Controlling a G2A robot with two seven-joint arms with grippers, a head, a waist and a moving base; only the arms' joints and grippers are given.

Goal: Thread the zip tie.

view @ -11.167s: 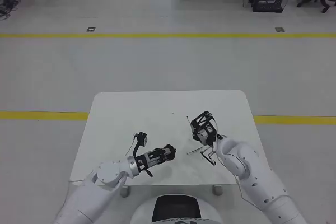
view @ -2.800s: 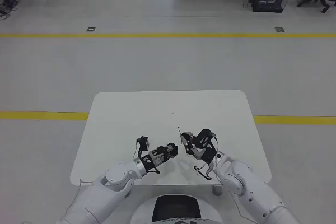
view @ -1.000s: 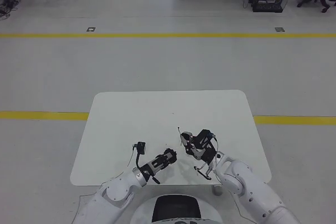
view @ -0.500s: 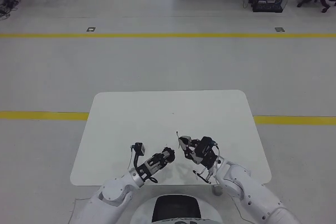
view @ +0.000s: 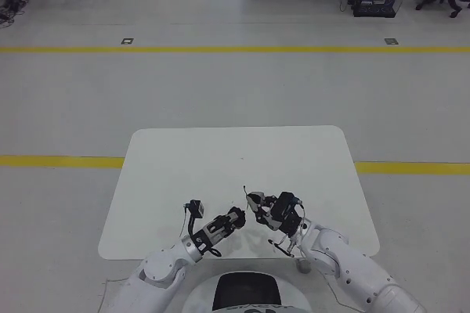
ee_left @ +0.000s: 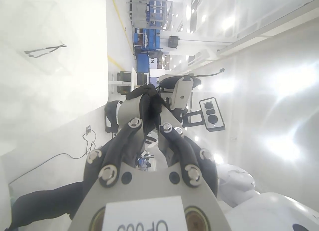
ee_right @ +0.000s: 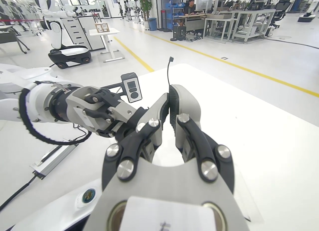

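My right gripper (ee_right: 169, 93) is shut on a thin black zip tie (ee_right: 168, 72). The strap rises from between the fingers and ends in its small square head. In the top view the right gripper (view: 255, 202) hovers over the table's front middle, with the zip tie (view: 245, 192) pointing away from me. My left gripper (view: 236, 217) is close beside it, almost touching. Seen from the left wrist, the left gripper (ee_left: 149, 91) has its fingers pressed together. I cannot tell whether the tie's tail is between them. The zip tie (ee_left: 211, 73) curves off beyond it.
The white table (view: 219, 156) has rounded corners and a bare far half. A clear bag of spare black zip ties (ee_left: 44, 50) lies flat on it, and the bag (ee_right: 53, 153) is near the front edge under the right arm.
Over the last second my right gripper moved a little left with the zip tie, closing the gap to the left gripper. The left gripper stayed nearly still.
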